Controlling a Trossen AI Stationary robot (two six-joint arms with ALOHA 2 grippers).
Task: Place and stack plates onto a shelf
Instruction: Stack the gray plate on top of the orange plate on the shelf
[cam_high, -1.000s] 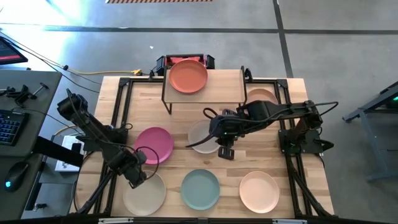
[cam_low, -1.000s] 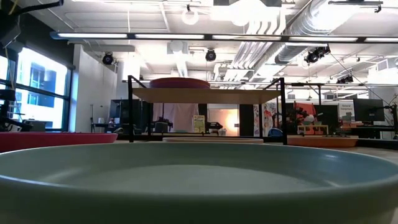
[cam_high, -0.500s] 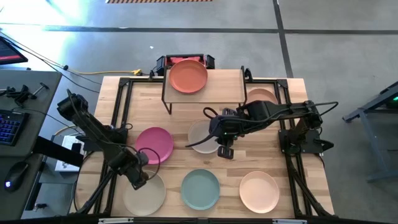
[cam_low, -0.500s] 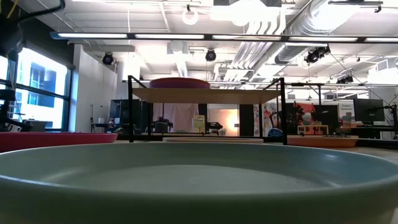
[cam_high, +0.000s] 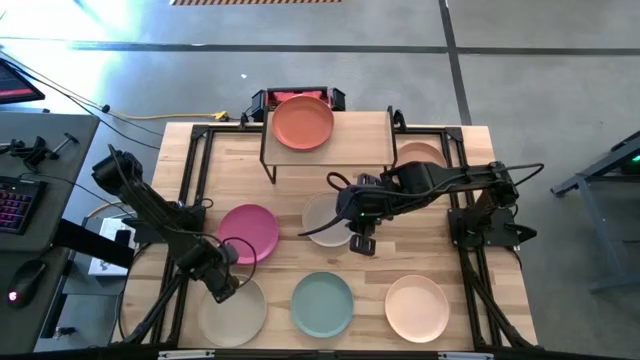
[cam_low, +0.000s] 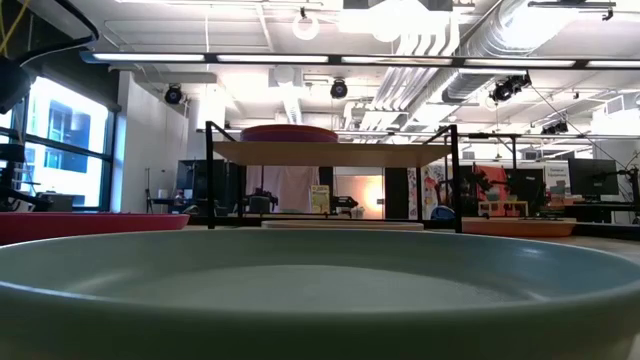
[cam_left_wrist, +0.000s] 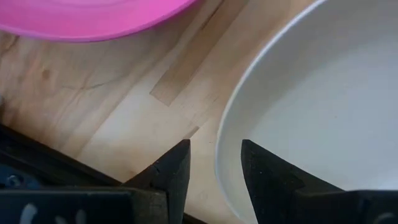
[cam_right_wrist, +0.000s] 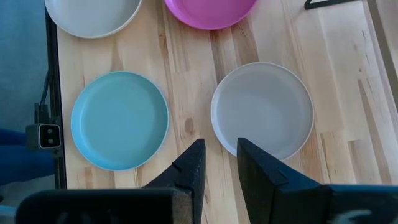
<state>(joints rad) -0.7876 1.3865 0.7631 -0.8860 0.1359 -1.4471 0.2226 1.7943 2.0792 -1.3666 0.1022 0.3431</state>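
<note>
The shelf (cam_high: 355, 140) (cam_low: 330, 153) stands at the table's far edge and carries a terracotta plate (cam_high: 303, 122) (cam_low: 290, 132). On the table lie a pink plate (cam_high: 248, 232), a grey plate (cam_high: 322, 218) (cam_right_wrist: 262, 111), a beige plate (cam_high: 238, 315) (cam_left_wrist: 323, 106), a teal plate (cam_high: 322, 303) (cam_right_wrist: 119, 119) and a peach plate (cam_high: 417, 307). My left gripper (cam_high: 222, 288) (cam_left_wrist: 216, 163) is open, low over the beige plate's far-left rim, one finger outside and one inside. My right gripper (cam_high: 362, 247) (cam_right_wrist: 221, 163) is open, up above the table just right of the grey plate. My left gripper has one finger (cam_left_wrist: 171, 174) outside and the other finger (cam_left_wrist: 264, 177) inside the beige plate's rim (cam_left_wrist: 222, 158), coming from above. The plate lies flat on the table. I cannot tell whether either finger touches the rim.
Another peach plate (cam_high: 420, 154) lies right of the shelf, partly under my right arm. Black frame rails (cam_high: 190, 170) run along both table sides. Bare wood shows between the pink plate and the shelf. A desk with a keyboard (cam_high: 12, 200) stands left of the table.
My left arm has come down a little over the beige plate's rim. The plates and my right arm have kept still.
</note>
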